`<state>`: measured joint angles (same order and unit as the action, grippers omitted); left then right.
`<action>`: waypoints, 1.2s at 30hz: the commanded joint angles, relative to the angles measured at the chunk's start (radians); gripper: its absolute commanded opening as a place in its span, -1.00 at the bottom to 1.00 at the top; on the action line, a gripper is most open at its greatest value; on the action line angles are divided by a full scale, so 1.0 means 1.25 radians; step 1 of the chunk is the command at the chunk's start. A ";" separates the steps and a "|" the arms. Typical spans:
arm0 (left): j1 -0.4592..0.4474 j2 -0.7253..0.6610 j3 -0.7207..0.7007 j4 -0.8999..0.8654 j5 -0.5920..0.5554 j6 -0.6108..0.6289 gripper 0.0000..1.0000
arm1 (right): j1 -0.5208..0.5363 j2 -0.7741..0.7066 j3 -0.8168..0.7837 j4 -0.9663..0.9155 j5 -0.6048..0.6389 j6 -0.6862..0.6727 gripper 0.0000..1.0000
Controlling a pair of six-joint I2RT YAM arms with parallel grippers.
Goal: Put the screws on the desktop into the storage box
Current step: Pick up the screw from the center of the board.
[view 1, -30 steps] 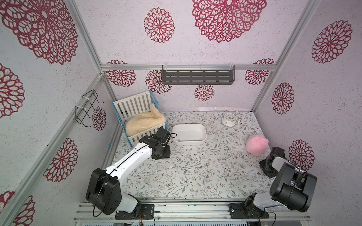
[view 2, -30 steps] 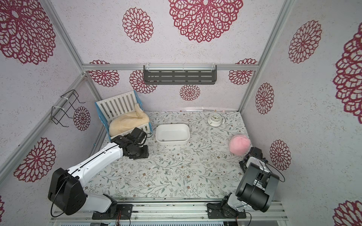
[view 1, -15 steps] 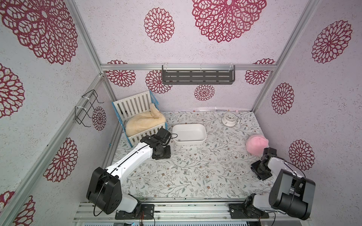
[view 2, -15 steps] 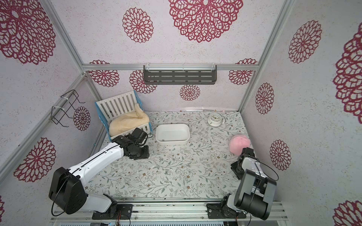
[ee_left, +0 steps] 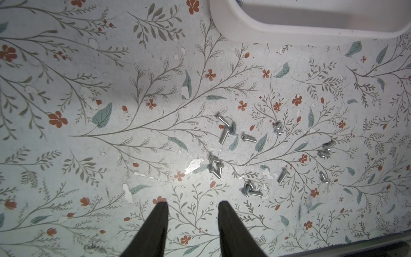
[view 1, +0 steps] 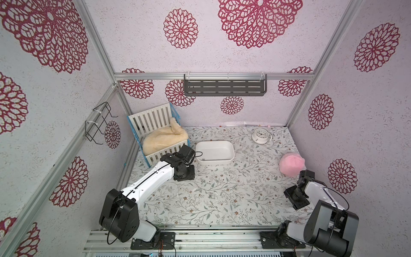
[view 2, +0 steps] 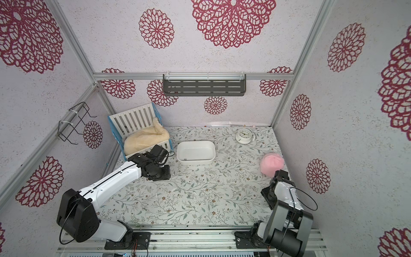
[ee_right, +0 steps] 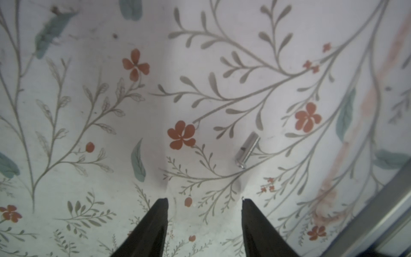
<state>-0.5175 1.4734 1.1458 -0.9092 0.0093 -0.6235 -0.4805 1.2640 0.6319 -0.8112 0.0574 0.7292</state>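
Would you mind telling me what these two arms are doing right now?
Screws are being moved off the desktop into the box. The left gripper hangs open and empty near the box, most screws scattered ahead of it. The right gripper, also open and empty, is over a lone screw near the pink ball.

Bright, even light from above, only soft shadows. Right wrist view's blurry, worse toward its edges; left wrist view's crisp, with one dim patch on the desktop [ee_left: 120,89].
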 commanded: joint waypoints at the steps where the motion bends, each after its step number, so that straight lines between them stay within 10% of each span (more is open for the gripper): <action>1: -0.006 0.009 0.013 0.009 0.001 0.013 -0.14 | -0.021 -0.023 0.006 -0.026 0.045 0.017 0.15; 36: -0.003 0.033 0.022 0.008 0.005 0.022 -0.15 | -0.122 0.072 -0.028 0.071 0.034 -0.007 -0.24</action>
<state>-0.5175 1.5021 1.1461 -0.9096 0.0143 -0.6025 -0.6220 1.3239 0.6189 -0.7448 0.0864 0.7200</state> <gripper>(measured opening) 0.429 0.396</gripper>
